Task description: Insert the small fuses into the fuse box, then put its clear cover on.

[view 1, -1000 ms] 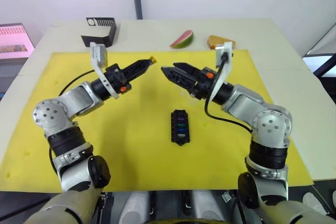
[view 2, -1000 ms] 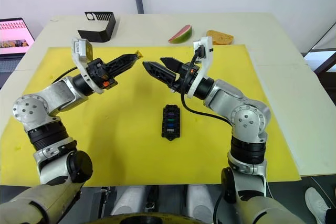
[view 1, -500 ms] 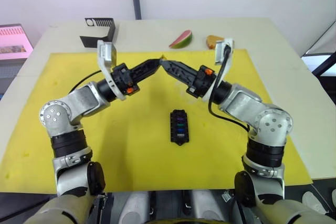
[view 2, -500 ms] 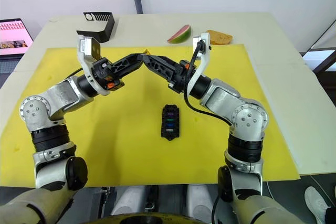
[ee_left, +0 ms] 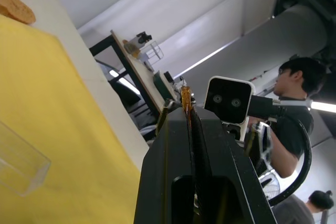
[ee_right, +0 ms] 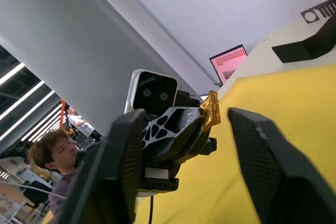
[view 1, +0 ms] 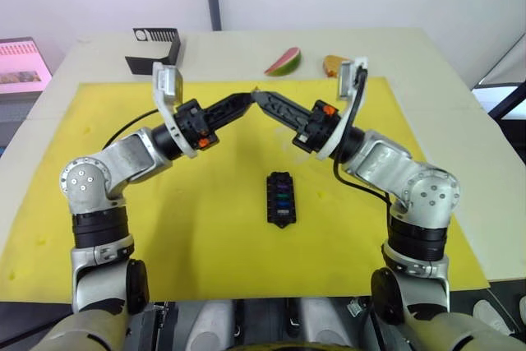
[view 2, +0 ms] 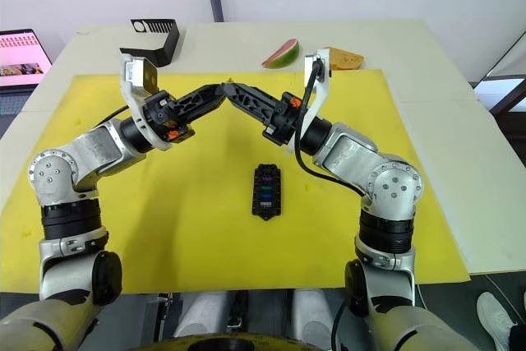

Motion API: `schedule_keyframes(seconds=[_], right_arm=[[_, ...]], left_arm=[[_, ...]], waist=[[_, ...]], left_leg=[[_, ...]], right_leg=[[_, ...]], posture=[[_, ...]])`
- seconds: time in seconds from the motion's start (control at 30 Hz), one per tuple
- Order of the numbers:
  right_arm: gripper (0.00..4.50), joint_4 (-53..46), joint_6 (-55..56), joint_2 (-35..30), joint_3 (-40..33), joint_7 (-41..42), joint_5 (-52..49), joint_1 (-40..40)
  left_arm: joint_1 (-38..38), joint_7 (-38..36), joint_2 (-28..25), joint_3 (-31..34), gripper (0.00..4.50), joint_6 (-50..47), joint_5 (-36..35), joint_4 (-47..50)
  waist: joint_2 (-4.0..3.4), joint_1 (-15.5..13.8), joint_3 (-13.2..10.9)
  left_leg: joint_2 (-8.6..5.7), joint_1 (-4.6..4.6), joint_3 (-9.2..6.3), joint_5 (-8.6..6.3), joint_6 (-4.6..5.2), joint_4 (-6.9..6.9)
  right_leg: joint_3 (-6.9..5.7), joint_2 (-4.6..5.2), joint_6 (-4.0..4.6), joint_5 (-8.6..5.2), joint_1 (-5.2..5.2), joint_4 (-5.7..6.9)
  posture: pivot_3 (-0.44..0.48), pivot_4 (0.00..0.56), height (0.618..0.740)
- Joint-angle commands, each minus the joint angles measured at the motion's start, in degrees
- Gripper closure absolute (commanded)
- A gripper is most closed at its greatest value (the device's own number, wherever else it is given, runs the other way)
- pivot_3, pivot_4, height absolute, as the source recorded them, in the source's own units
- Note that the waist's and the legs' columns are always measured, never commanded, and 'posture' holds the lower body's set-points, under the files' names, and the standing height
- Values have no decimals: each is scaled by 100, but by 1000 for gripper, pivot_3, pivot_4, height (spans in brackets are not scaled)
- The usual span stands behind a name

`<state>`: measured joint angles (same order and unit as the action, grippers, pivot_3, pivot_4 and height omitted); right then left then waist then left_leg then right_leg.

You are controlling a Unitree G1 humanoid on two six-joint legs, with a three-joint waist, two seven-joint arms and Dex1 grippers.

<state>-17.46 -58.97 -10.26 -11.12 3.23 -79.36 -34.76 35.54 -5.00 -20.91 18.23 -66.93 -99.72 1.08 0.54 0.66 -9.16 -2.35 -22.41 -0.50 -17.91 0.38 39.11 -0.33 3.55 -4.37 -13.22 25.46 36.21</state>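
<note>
Both grippers have closed the gap since a second ago and now meet tip to tip above the yellow mat (view 1: 123, 228). Left gripper (view 1: 244, 100) pinches an amber fuse (ee_right: 211, 110); right gripper (view 1: 260, 100) is spread open around it. Fuse box (view 1: 281, 198) lies on the mat below, clear cover (ee_left: 21, 163) nearby
</note>
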Motion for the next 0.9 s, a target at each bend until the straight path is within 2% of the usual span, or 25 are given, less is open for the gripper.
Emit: schedule_keyframes(seconds=[0.03, 0.4, 0.43, 0.47, 0.63, 0.73, 0.8, 0.87, 0.9], right_arm=[[3828, -134, 137, -57, -8, -31, -302, -4], [3828, -101, 275, -227, 45, -131, -506, -10], [4344, -101, 294, -231, 41, -140, -535, -14], [4471, -101, 314, -234, 40, -146, -560, -18], [4471, -87, 379, -294, 42, -184, -693, -46], [4471, -76, 386, -409, -6, -195, -841, -74], [4500, -77, 394, -506, -37, -217, -972, -84], [4500, -149, 334, -760, -87, -188, -1149, -41], [4500, -165, 321, -860, -93, -177, -1210, -27]], left_arm=[[-67, -122, -114, -116, 4500, 115, -92, 150], [-217, -187, -199, -360, 4500, 381, -191, 301], [-228, -198, -204, -374, 4500, 395, -179, 307], [-237, -215, -214, -387, 4500, 409, -164, 307], [-231, -454, -381, -474, 4500, 363, 69, 308], [-142, -1000, -710, -479, 4500, 263, 423, 203], [-115, -1469, -963, -517, 3854, 166, 675, 183], [-133, -2368, -1494, -712, 3102, 35, 1239, 360], [-130, -2680, -1661, -791, 2518, 25, 1461, 405]], waist=[[0, 2, 0], [0, 2, 0], [0, 2, 0], [0, 4, 0], [0, 3, 0], [-1, 2, -1], [-2, 10, -1], [-3, 14, -4], [-4, 15, -5]], left_leg=[[0, 0, 0, 0, 0, 0], [0, 0, 0, 0, 2, 0], [0, 0, 0, 0, 2, 0], [0, 0, 0, 0, 2, 0], [0, 0, 0, 0, 2, 0], [0, 0, 1, -1, 4, 0], [0, 0, 1, 0, 4, 0], [0, 0, 4, -1, 6, 0], [1, 0, 4, -2, 7, -1]], right_leg=[[0, 0, 0, 0, 0, 0], [0, -1, 0, 0, -1, -1], [0, 0, 0, 0, -1, -1], [0, 0, 0, 0, -1, -1], [0, 0, 0, 0, -1, -1], [0, -2, 0, 0, -1, -2], [-1, -4, 0, -1, -2, -2], [0, -5, 1, -1, -2, -1], [-1, -9, 1, -1, -2, -4]], posture=[[0, 150, 740], [0, 150, 740], [0, 150, 740], [0, 150, 740], [0, 150, 740], [0, 150, 740], [0, 150, 740], [0, 150, 740], [0, 150, 740]])
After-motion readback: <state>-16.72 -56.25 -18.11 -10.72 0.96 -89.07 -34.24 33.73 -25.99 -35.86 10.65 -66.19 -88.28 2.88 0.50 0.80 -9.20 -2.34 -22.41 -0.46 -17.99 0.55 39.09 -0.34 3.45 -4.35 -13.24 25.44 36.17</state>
